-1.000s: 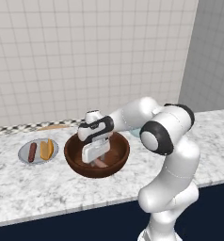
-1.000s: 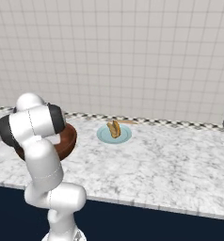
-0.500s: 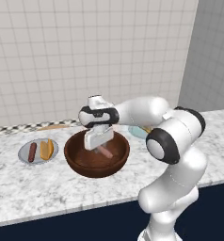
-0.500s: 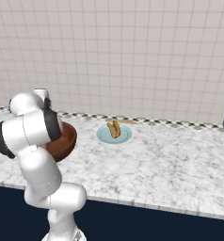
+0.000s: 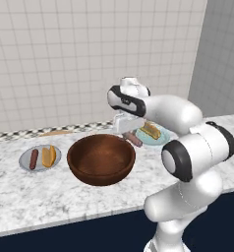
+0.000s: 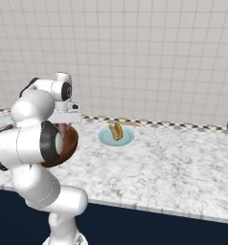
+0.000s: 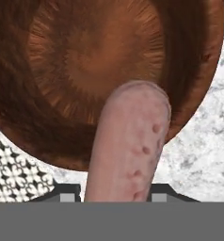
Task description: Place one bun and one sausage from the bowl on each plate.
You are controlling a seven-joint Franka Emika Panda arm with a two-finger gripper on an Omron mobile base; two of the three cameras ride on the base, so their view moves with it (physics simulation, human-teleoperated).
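Note:
My gripper [image 5: 129,132] is shut on a pinkish sausage [image 5: 134,140] and holds it in the air over the far right rim of the dark wooden bowl [image 5: 101,158]. In the hand view the sausage [image 7: 130,146] runs up from between the fingertips [image 7: 163,190] across the bowl [image 7: 85,61], whose inside is bare. Just right of the gripper lies the pale blue-green plate [image 5: 157,137] with a bun [image 5: 149,130] on it. Left of the bowl, the grey plate [image 5: 26,162] carries a sausage [image 5: 34,159] and a bun [image 5: 48,155]. From the right base, the blue-green plate [image 6: 127,139] and its bun [image 6: 116,130] lie right of the hand.
The marble counter [image 5: 30,197] stretches left and right, with open room to the right [image 6: 183,162]. A patterned strip [image 6: 183,126] runs along the tiled back wall. A grey panel [image 5: 222,54] stands at the far right. My own arm hides much of the bowl [image 6: 70,141].
The gripper has closed on the sausage, risen out of the bowl and swung right toward the blue-green plate.

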